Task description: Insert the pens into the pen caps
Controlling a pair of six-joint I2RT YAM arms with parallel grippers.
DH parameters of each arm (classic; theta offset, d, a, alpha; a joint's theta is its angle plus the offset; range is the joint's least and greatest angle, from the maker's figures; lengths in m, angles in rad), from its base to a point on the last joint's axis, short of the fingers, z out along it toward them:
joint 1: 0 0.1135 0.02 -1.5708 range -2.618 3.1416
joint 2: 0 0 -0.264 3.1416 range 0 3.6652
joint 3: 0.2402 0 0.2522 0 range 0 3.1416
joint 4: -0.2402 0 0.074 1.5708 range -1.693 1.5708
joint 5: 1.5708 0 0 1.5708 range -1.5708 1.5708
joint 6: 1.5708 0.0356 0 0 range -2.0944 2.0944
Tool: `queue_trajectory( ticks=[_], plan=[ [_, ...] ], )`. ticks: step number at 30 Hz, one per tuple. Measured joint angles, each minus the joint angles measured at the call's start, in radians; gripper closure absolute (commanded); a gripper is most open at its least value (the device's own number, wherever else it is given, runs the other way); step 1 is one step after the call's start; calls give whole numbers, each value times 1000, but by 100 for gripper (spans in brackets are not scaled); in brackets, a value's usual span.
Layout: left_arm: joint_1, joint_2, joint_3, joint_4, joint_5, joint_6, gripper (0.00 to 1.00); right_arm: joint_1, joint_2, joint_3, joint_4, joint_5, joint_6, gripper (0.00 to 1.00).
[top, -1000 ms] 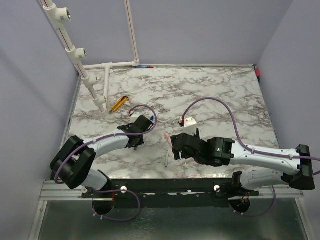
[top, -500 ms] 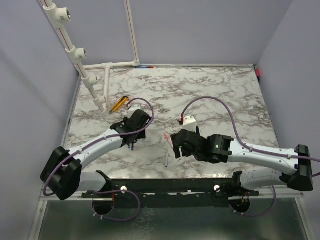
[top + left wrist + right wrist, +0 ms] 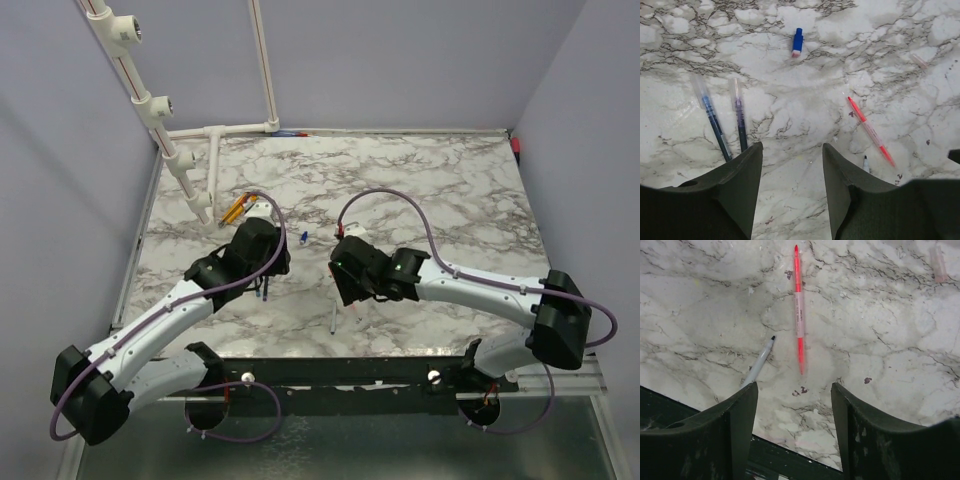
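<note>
Lavender walls (image 3: 400, 60) are closing in a marbled surface (image 3: 450, 200). Only the two dark pens on it are looking capped yet, so by my reading the rest of the job is waiting to be done.

The red pen (image 3: 798, 310) is lying bare just ahead of the right pincer (image 3: 793, 386). Its long axis is running almost straight away from that pincer, and its tapered end is pointing back toward it. Near it but not touching, the whitish pen (image 3: 759, 365) is lying on a slant, its dark tip aiming away and to the right and its rear passing behind one finger.

Two dark pens (image 3: 710, 112) are lying side by side, nearly parallel, ahead of the left pincer (image 3: 791, 147). Their clear ends are pointing away and their near ends are hiding behind a finger. Those clear ends are looking like caps.

The blue cap (image 3: 797, 42) is sitting alone farther out, between the two arms, its length running roughly along the line of the dark pens. A pale pinkish sleeve (image 3: 939, 264), probably the red pen's cap, is lying well apart from that pen.

Both pincers are hanging partly open well above the surface, grasping nothing. Off by the white pipe frame (image 3: 160, 130) at the far left, a yellow-and-black tool (image 3: 235, 208) is resting, playing no part.
</note>
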Motion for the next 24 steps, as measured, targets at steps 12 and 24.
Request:
queue_trajectory(
  ticks=[12, 24],
  plan=[
    [0, -248, -45, 5, 123, 47, 41, -106, 234, 108, 99, -116, -88, 46],
    [0, -339, -101, 29, 133, 53, 39, -170, 400, 192, 129, -142, -117, 55]
  ],
)
